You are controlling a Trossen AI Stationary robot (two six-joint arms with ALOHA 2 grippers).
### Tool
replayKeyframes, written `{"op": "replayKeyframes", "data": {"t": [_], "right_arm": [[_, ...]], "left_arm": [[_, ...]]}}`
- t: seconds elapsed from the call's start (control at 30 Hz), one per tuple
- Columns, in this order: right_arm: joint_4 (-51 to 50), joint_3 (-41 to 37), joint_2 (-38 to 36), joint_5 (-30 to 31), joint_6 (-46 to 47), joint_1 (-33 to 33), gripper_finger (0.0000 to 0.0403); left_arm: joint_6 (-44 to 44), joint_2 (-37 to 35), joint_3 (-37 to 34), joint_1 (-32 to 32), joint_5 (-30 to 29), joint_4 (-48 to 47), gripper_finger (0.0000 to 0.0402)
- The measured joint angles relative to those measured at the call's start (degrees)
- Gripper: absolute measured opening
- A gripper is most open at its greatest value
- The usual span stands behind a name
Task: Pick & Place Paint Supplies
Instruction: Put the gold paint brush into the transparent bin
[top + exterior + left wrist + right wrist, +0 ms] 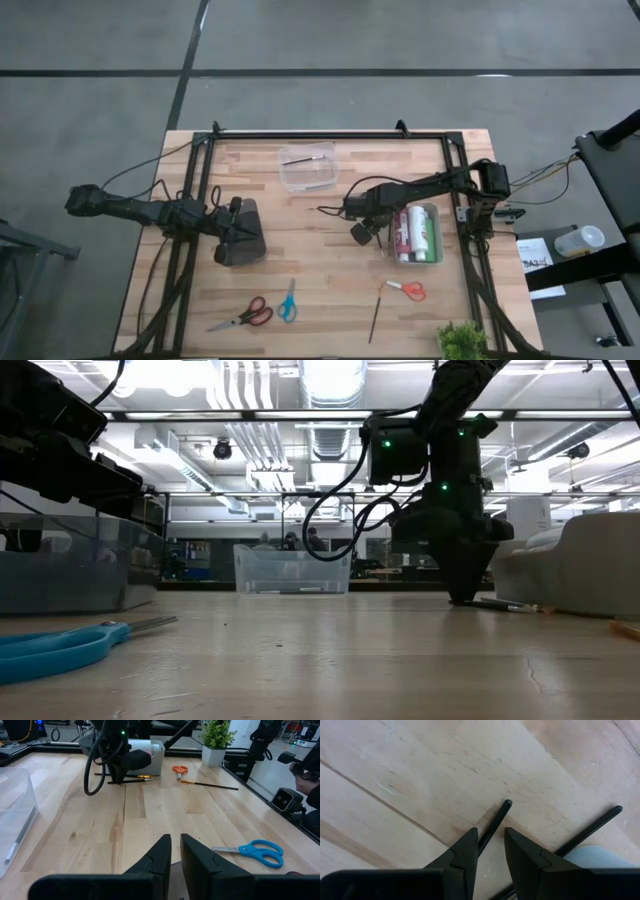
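Right tool [490, 845] is down at the table [330, 270] surface, just right of centre, fingers narrow with a thin black brush handle [495, 825] running between the tips; contact not confirmable. A second black handle [592, 830] lies just beside it, roughly parallel. Right wrist view alone shows this; high view only shows the right tool [362, 232] next to the grey bin of paint bottles [418, 233] near the right edge, red, white and green bodies lying side by side.

Low view shows the tool tips at the tabletop with a brush [505, 603] lying flat just beside them.

Left tool [175, 852] waits near the left edge, fingers narrow, holding nothing. Its camera shows both brushes [127, 779] under the right arm, orange tip visible.

Other brushes: one in the clear tray [308, 168] toward the far edge, one long brush [376, 315] near the front edge beside orange scissors [408, 290]. Red scissors [243, 317] and blue scissors [288, 301] lie front left.
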Motion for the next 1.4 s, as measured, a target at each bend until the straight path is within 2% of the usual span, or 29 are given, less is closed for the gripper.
{"op": "replayKeyframes", "data": {"t": [0.3,0.6,0.87,1.1,1.4], "right_arm": [[-0.8,0.1,0.1,0.8,0.0,0.2,0.0091],[-11.7,6.5,0.3,0.9,0.4,0.3,0.0091],[-13.1,10.1,0.3,4.3,-2.2,0.5,0.0091],[-17.7,10.1,0.3,11.4,-2.7,-0.2,0.0091],[-20.8,6.8,0.3,11.0,-11.2,-3.8,0.0091]], "left_arm": [[0.0,0.0,0.0,0.0,0.0,0.0,0.0051],[0.0,0.0,0.0,0.0,0.0,0.0,0.0051],[0.0,0.0,0.0,0.0,0.0,0.0,0.0051],[0.0,0.0,0.0,0.0,0.0,0.0,0.0051],[0.0,0.0,0.0,0.0,0.0,0.0,0.0051]]}}
